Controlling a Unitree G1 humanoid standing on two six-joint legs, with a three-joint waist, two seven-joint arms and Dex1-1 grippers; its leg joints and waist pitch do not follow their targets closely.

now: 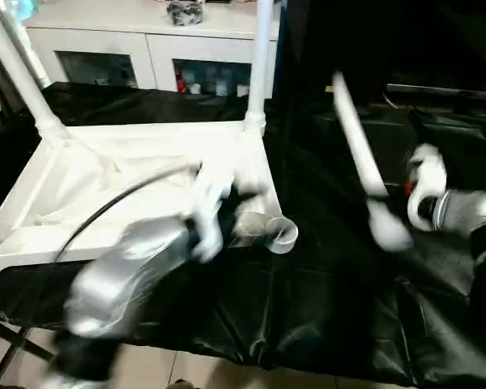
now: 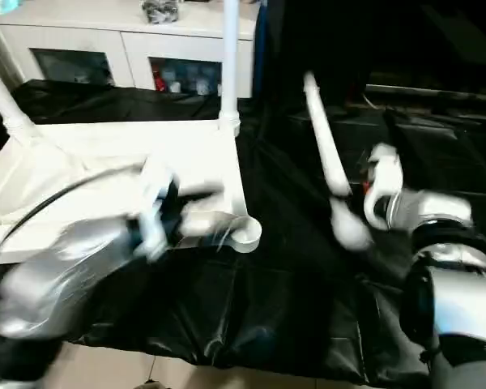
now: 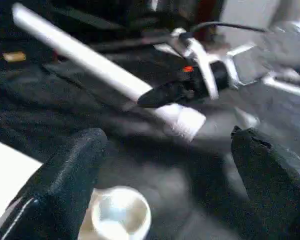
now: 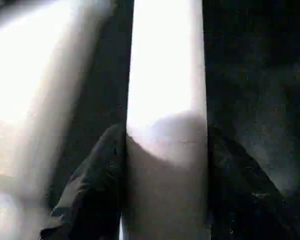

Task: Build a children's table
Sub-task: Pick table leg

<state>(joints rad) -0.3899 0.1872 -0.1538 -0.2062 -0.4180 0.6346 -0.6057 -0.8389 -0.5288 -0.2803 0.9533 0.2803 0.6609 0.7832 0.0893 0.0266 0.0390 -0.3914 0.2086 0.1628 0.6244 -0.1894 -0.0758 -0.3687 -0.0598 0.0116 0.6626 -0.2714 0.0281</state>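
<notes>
The tabletop [image 1: 138, 194] lies underside up on the black bench [image 1: 324, 308], with two legs [image 1: 259, 65] already standing in its far corner sockets. The right gripper [image 3: 162, 97] has its jaws closed on a third leg [image 1: 358, 150], gripped near its flared lower end, long axis tilted up and away. The open near corner socket [image 1: 279, 232] lies to the left of that leg. The left gripper [image 3: 165, 165] hovers just above that socket, jaws wide apart and empty.

a home-like room: white cabinet [image 1: 146, 49] with glass doors behind the black-covered table [image 1: 308, 308].
</notes>
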